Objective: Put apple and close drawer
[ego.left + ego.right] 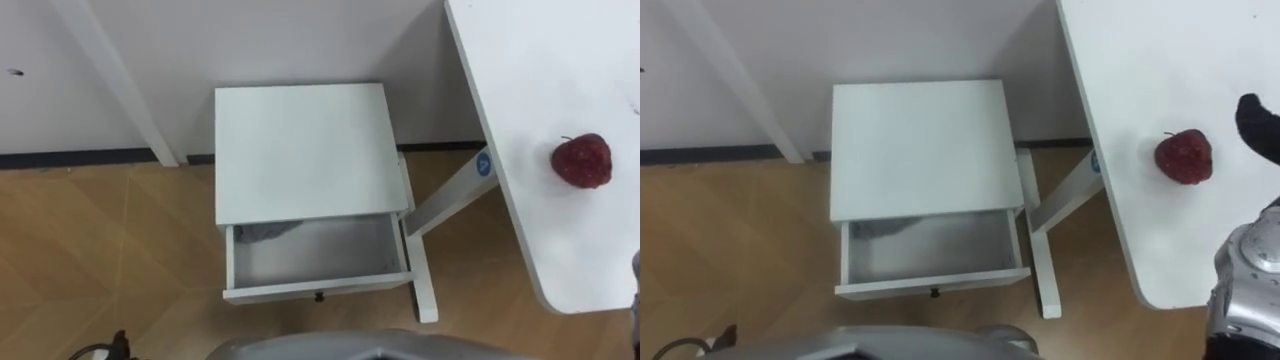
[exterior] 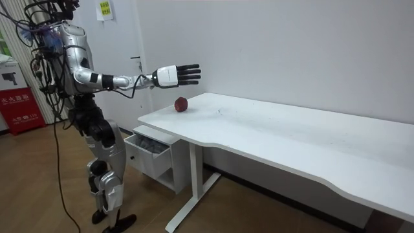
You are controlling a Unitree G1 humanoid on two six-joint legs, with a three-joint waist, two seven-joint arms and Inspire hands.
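A dark red apple [image 1: 581, 161] lies on the white table [image 1: 540, 60] near its rounded end, to my right. My right hand [image 2: 176, 75] is stretched out level above the table, just short of the apple [image 2: 181, 104], with its fingers straight and nothing in it. A dark fingertip [image 1: 1255, 120] shows right of the apple [image 1: 1184, 156]. In front of me stands a small white cabinet [image 1: 305, 150] against the wall. Its drawer [image 1: 318, 290] is pulled out towards me and has a grey cloth-like thing inside.
The table's white leg and foot [image 1: 425, 270] stand close to the drawer's right side. A slanted white post [image 1: 120, 80] leans at the wall on the left. Wooden floor [image 1: 100, 260] lies left of the cabinet. A red sign [image 2: 22, 107] stands behind me.
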